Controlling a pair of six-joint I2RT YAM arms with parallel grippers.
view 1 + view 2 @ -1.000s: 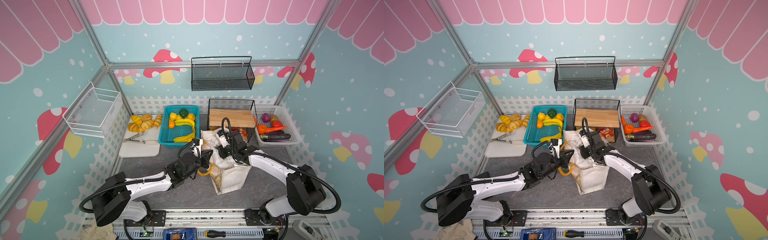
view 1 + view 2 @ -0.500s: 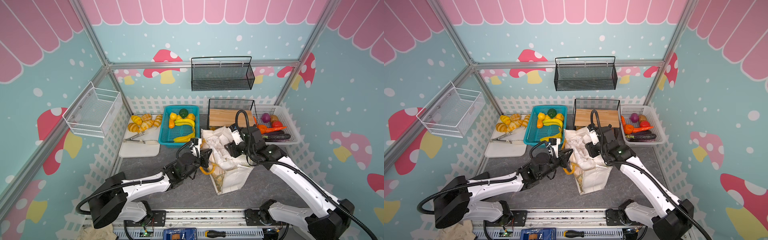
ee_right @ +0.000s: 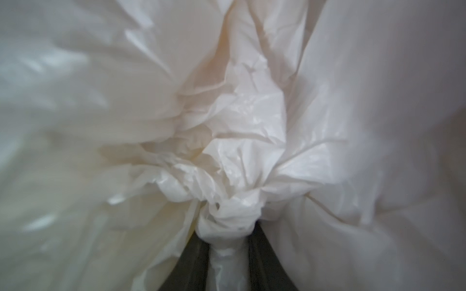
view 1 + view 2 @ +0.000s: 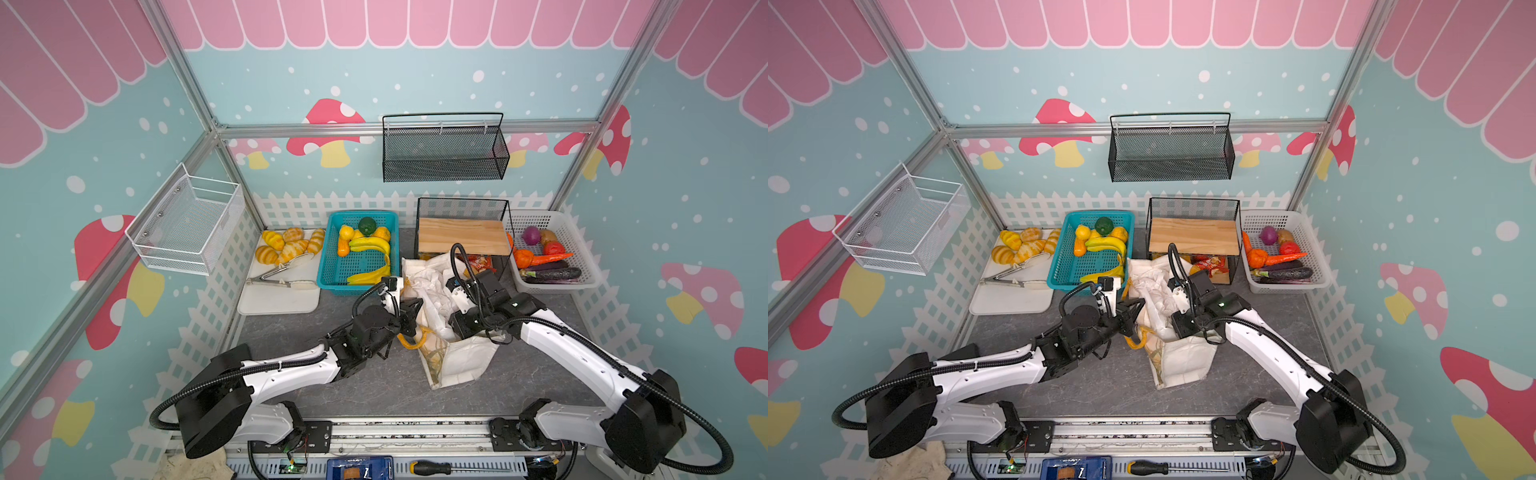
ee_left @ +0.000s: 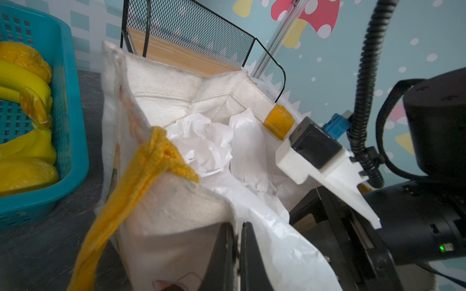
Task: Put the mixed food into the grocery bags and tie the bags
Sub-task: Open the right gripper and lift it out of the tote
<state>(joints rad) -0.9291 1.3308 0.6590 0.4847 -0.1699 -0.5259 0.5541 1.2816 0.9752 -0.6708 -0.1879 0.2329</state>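
At the near middle of the desk (image 4: pixel 374 386), the cream tote (image 4: pixel 461 361) stood slumped, mouth upward, its mustard handle (image 4: pixel 415 338) trailing off the left side.

- Left pincer (image 5: pixel 237 226): clamped fully shut on the tote's left rim, canvas pinched between the jaws.
- Right pincer (image 3: pixel 228 249): reached down into the tote's mouth from the right, jaws closed around a twisted neck of the white plastic bag (image 4: pixel 432 286).
- The neck ran straight out from between the jaws, along the pincer's own line. The bag's bulk billowed beyond it inside the tote. Contents could not be made out.

Judged: the bag lay directly ahead of the right pincer and touching it, so the right arm was the one to settle or tighten it. The left arm only steadied the rim.

Farther back, left of the tote, the teal basket (image 4: pixel 328 257) held bananas (image 4: pixel 370 245) and oranges (image 4: pixel 383 234), nearer the left arm. Snack packets (image 4: pixel 481 262) sat in the black wire rack (image 4: pixel 505 232) behind the tote.
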